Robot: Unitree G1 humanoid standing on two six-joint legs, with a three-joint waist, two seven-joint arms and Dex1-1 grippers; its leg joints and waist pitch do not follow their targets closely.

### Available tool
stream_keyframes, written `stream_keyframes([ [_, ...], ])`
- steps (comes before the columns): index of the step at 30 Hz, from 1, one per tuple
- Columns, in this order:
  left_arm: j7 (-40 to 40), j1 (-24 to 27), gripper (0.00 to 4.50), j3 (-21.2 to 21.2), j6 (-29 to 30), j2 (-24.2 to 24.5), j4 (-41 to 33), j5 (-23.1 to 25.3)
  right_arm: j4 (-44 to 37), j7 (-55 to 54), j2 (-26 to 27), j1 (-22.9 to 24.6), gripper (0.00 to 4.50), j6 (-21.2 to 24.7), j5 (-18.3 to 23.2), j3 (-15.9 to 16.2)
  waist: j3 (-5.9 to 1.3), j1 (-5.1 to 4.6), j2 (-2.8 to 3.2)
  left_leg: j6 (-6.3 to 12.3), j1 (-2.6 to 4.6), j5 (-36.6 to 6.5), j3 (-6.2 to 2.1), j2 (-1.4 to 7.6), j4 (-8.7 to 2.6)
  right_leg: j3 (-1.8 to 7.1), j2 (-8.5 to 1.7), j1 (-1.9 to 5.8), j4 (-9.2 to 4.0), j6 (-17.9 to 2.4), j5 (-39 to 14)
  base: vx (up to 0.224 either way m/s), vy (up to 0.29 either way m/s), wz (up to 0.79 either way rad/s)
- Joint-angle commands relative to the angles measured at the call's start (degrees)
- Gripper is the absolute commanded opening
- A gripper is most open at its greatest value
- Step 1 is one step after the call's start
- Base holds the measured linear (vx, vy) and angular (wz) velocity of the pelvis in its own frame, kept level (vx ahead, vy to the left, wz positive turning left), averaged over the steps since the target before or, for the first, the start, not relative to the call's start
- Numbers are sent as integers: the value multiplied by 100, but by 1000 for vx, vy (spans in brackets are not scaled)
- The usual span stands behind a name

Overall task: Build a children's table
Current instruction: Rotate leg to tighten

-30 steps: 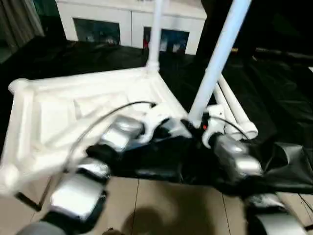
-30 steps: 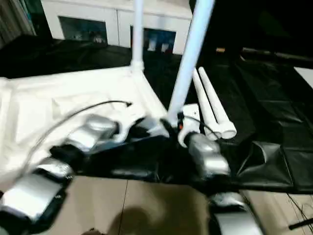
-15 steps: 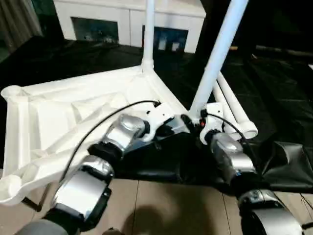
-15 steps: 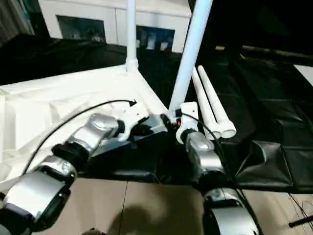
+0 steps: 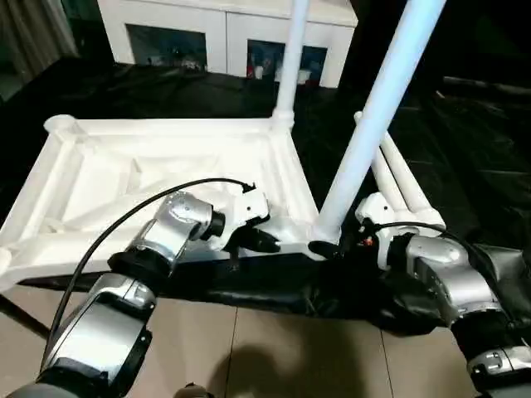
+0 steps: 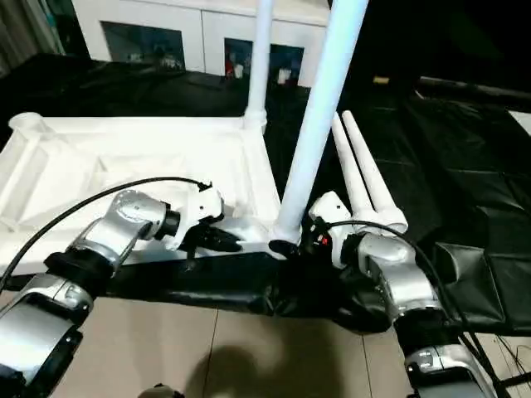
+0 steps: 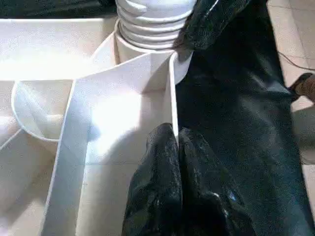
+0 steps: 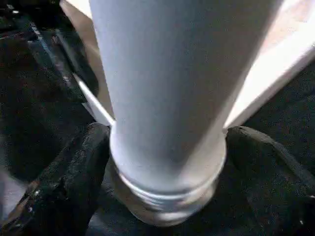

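Children's table (image 5: 166, 178) lies upside down on the black-covered work table (image 5: 465, 166), ribbed underside up. Left gripper (image 7: 176, 140) jaws closed tight together, tips pressed against the thin rim wall of the top right next to the near corner socket (image 7: 147, 46), probably bracing the top so it does not slide while the leg is worked. Right gripper (image 8: 165, 147) jaws stand spread either side of the near leg (image 5: 373, 124) at its threaded base, one finger (image 8: 69, 172) on each side with gaps showing, so nothing is clamped; looks like a release or regrip between turns. That leg stands in the near right corner socket, leaning a little, ridges above the socket visible, so likely not fully seated. A second leg (image 5: 290, 50) stands upright in the far right corner. Two spare legs (image 6: 365, 178) lie side by side on the black cover just beyond the right gripper. Left-hand corner sockets (image 5: 60, 126) empty. White cabinet (image 5: 224, 33) with glass doors behind.
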Motion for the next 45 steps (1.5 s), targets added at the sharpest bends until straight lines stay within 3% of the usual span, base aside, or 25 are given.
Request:
stream_keyframes([
  [1, -197, 105, 0, -84, -41, -38, -91, -61, -114, 133, -77, -75, 401, 58, 8, 58, -361, 4, -83, 512, 71, -813, 5, 143, -380, 173, -291, 280, -350, -1507, -238, 0, 0, 0],
  [10, -198, 247, 0, -54, 74, 48, -286, -78, 116, 341, 88, -216, 324, 11, 54, 58, -360, 5, -110, 540, 58, -633, 11, 127, -369, 174, -288, 275, -329, -1469, -97, 0, 0, 0],
  [14, -186, 242, 0, -55, 106, 66, -316, -64, 167, 340, 116, -211, 286, -20, 29, 51, -349, 8, -78, 516, 67, -689, 12, 125, -373, 174, -283, 270, -335, -1486, -127, 0, 0, 0],
  [17, -181, 239, 0, -58, 110, 67, -314, -57, 166, 342, 112, -185, 272, -34, 11, 52, -355, 4, -88, 493, 67, -707, 8, 126, -374, 173, -277, 275, -332, -1483, -128, 0, 0, 0],
  [18, -182, 242, 0, -64, 121, 65, -325, -54, 165, 337, 107, -174, 272, -40, 2, 42, -359, 6, -46, 480, 75, -711, 8, 125, -373, 175, -276, 270, -330, -1494, -93, 0, 0, 0],
  [21, -182, 247, 0, -74, 123, 60, -328, -46, 149, 330, 100, -148, 269, -40, -7, 33, -362, 1, -59, 472, 72, -715, 11, 121, -369, 174, -269, 279, -324, -1528, 1, 0, 0, 0],
  [24, -116, 237, 0, -63, 148, 14, -275, -34, 143, 232, 113, -86, 268, -19, -10, -7, -370, 3, -26, 460, 76, -711, 9, 122, -368, 177, -270, 284, -317, -1554, 62, 0, 0, 0],
  [26, 345, 120, 0, 25, 260, -160, -39, 22, 344, -475, 328, -64, 268, 34, -19, -244, -366, -12, -26, 443, 80, -715, 16, 122, -368, 179, -260, 271, -319, -1568, 114, 0, 0, 0],
  [29, 1070, -89, 0, 136, 339, -389, 362, 131, 646, -1439, 688, -92, 268, 254, 49, -572, -338, -45, -50, 218, 101, -1002, 2, 115, -409, 188, -275, 251, -391, -1449, -512, 0, 0, 0],
  [32, 1881, -371, 0, 310, 382, -772, 860, 120, 1006, -2722, 1197, -114, 267, 283, 14, -846, -307, -62, -20, 53, 112, -1332, -10, 111, -451, 194, -285, 228, -454, -1301, -1058, 0, 0, 0],
  [34, 2077, -434, 0, 333, 390, -847, 965, 136, 1086, -3014, 1313, -137, 267, 271, 14, -912, -304, -79, -28, -14, 128, -1460, -9, 104, -459, 206, -285, 201, -491, -1190, -1272, 0, 0, 0],
  [36, 2940, -740, 0, 415, 378, -1252, 1355, 196, 1597, -4340, 1883, -497, 267, 110, 73, -1241, -310, -103, 19, -94, 124, -1585, -22, 103, -477, 215, -307, 169, -516, -1100, -1533, 0, 0, 0],
  [37, 3013, -772, 0, 420, 368, -1292, 1393, 205, 1649, -4452, 1944, -545, 267, 92, 91, -1287, -310, -111, 12, -142, 126, -1627, -36, 106, -487, 208, -299, 175, -523, -1077, -1585, 0, 0, 0],
  [38, 3096, -813, 0, 425, 347, -1341, 1445, 220, 1711, -4579, 2023, -608, 267, 70, 118, -1354, -326, -122, -5, -159, 104, -1563, -47, 96, -490, 194, -293, 209, -514, -1035, -1533, 0, 0, 0],
  [40, 3214, -883, 0, 390, 238, -1445, 1521, 287, 1860, -4891, 2167, -788, 267, 16, 110, -1432, -309, -128, -1, -85, 107, -1543, -30, 100, -487, 198, -277, 184, -516, -1045, -1313, 0, 0, 0],
  [43, 3205, -950, 0, 345, -16, -1532, 1666, 342, 2024, -5159, 2283, -955, 267, -30, 35, -1460, -326, -125, 16, -14, 73, -1391, -34, 87, -484, 193, -271, 214, -489, -1048, -1014, 0, 0, 0],
  [44, 3140, -949, 0, 317, -108, -1539, 1701, 360, 2021, -5102, 2310, -968, 323, -77, 71, -1484, -331, -121, 13, -11, 85, -1339, -28, 90, -478, 191, -263, 212, -474, -1069, -867, 0, 0, 0],
  [45, 3092, -956, 0, 290, -214, -1547, 1768, 384, 2047, -5113, 2316, -988, 323, -162, 56, -1512, -323, -113, 48, 10, 82, -1344, -29, 87, -482, 191, -262, 219, -474, -1089, -768, 0, 0, 0],
])
